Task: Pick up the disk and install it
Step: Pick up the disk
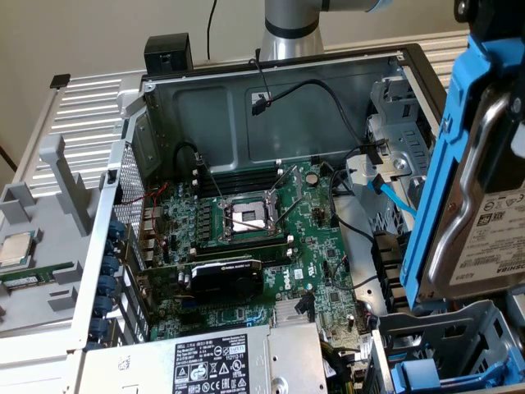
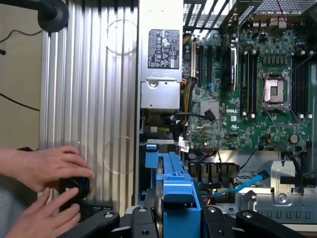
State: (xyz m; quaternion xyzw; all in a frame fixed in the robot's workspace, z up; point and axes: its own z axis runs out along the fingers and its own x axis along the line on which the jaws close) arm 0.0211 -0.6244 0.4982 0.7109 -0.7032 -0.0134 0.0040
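Observation:
The disk, a silver drive with a white label clipped in a bright blue carrier, hangs upright and slightly tilted at the exterior view's right. It is above the grey drive cage in the corner of the open computer case. In the wrist view the disk shows edge-on, and my gripper is shut on it, with a black finger on each side of the blue frame. The disk is clear of the cage and touches nothing.
The case lies open with the motherboard, the CPU socket, a graphics card and loose cables. The grey power supply sits at the near edge. A CPU chip rests outside the case. A person's hands hold a black device beside the case.

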